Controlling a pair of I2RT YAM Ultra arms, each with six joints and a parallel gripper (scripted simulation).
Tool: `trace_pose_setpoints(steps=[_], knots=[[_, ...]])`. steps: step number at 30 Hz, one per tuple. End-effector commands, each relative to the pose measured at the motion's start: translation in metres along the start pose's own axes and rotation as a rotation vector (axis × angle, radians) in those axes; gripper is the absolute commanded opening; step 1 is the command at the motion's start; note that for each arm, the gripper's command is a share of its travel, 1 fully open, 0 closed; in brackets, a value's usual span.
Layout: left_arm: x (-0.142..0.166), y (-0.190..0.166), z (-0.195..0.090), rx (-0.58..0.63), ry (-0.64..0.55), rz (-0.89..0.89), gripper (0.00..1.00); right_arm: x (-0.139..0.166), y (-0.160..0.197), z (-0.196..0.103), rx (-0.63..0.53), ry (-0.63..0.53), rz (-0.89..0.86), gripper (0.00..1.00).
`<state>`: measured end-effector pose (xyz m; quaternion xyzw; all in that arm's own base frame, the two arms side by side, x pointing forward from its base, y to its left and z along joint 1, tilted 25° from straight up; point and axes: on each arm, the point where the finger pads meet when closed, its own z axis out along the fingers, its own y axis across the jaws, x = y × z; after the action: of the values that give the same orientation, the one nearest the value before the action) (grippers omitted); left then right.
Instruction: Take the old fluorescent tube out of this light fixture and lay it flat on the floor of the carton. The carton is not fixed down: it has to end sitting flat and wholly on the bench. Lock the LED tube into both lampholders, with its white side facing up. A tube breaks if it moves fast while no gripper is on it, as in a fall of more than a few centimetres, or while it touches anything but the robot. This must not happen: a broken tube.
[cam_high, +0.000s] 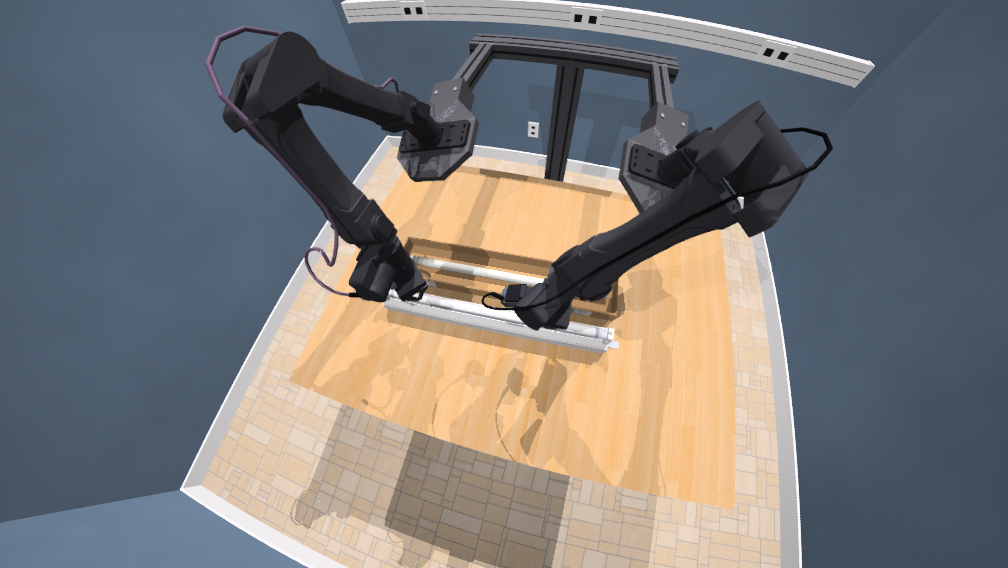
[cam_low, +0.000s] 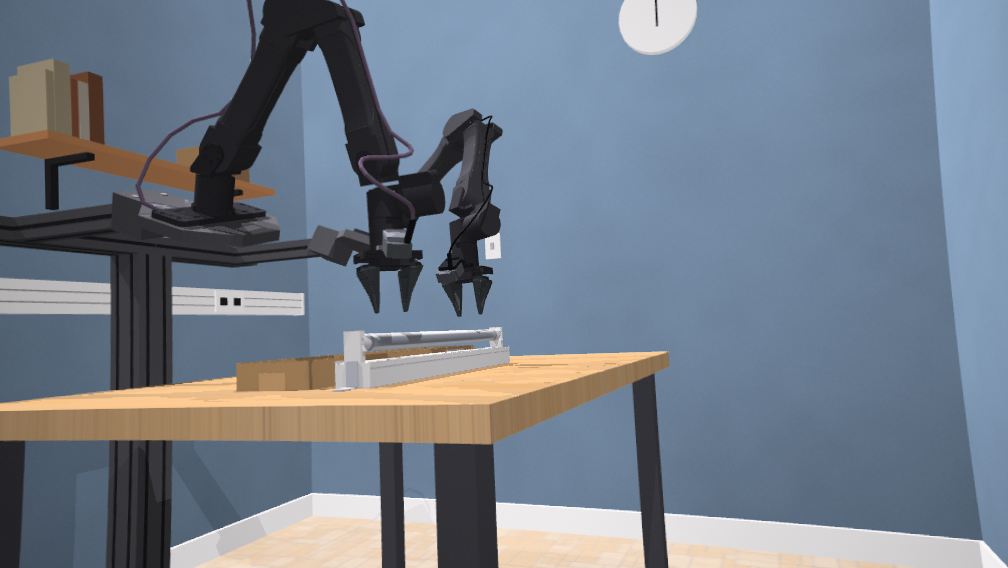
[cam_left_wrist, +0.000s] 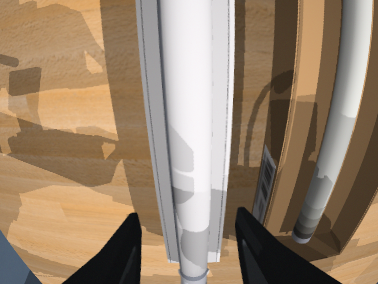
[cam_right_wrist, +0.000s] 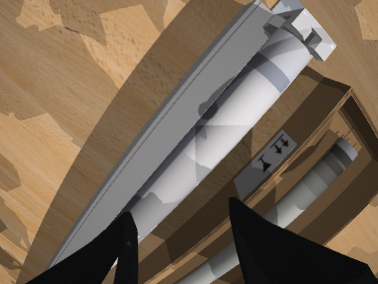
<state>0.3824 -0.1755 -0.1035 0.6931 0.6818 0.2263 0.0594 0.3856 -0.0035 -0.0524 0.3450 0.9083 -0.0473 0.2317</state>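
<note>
Hovering half-spread and empty, the black tapered left gripper (cam_low: 469, 314) (cam_left_wrist: 187, 219) and right gripper (cam_high: 417, 292) (cam_low: 391, 311) (cam_right_wrist: 180, 215) should align squarely, the right being skewed, before descending gently together; below their fingertips lies the white cylindrical fluorescent tube (cam_high: 451, 305) (cam_low: 430, 337) (cam_left_wrist: 187, 75) (cam_right_wrist: 225, 120), in its fixture; beside it, the brown cardboard carton (cam_high: 479, 255) (cam_low: 275, 377) (cam_left_wrist: 307, 65) (cam_right_wrist: 325, 92).

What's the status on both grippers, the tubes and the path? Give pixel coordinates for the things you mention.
Left gripper (cam_low: 470, 315) (cam_left_wrist: 187, 212) and right gripper (cam_high: 419, 291) (cam_low: 391, 311) (cam_right_wrist: 180, 215) partly open, empty, above fixture (cam_high: 493, 323) (cam_low: 437, 366) (cam_left_wrist: 151, 100) (cam_right_wrist: 150, 135). Fixture tube (cam_high: 458, 305) (cam_low: 430, 338) (cam_left_wrist: 187, 75) (cam_right_wrist: 225, 125) in place; another tube (cam_high: 486, 272) (cam_left_wrist: 345, 130) (cam_right_wrist: 300, 198) inside carton (cam_high: 486, 251) (cam_low: 271, 377) (cam_left_wrist: 311, 50). No obstruction seen above fixture tube but grippers.
</note>
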Motion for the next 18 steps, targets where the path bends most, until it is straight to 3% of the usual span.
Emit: trace_pose_setpoints(steps=[1,5,7,8,11,14,16,17,18], knots=[[0.005,0.008,-0.003,-0.039,-0.011,-0.001,0.49,0.015,0.001,0.008,-0.018,-0.001,-0.233,0.49],[0.008,0.009,-0.003,-0.055,-0.029,0.000,0.49,0.000,0.015,-0.006,-0.032,-0.058,-0.435,0.49],[0.012,0.010,-0.003,-0.069,-0.028,0.000,0.49,0.020,0.007,0.009,-0.011,-0.028,-0.535,0.49],[-0.001,0.006,-0.007,-0.069,-0.046,0.021,0.49,0.001,0.010,-0.003,-0.027,-0.074,-0.575,0.49],[0.022,0.007,-0.001,-0.062,-0.006,-0.005,0.49,0.025,0.012,0.009,-0.030,-0.034,-0.717,0.49],[0.015,0.007,-0.004,-0.078,-0.036,0.008,0.49,0.012,0.018,-0.001,-0.028,-0.088,-0.849,0.49],[0.021,0.005,-0.003,-0.072,-0.027,0.005,0.49,0.014,0.024,-0.004,-0.045,-0.100,-0.919,0.49],[0.030,0.006,-0.001,-0.079,-0.008,-0.002,0.49,0.033,0.018,0.010,-0.032,-0.053,-0.994,0.49],[0.030,0.006,-0.001,-0.079,-0.008,-0.002,0.49,0.033,0.018,0.010,-0.032,-0.053,-0.994,0.49]])
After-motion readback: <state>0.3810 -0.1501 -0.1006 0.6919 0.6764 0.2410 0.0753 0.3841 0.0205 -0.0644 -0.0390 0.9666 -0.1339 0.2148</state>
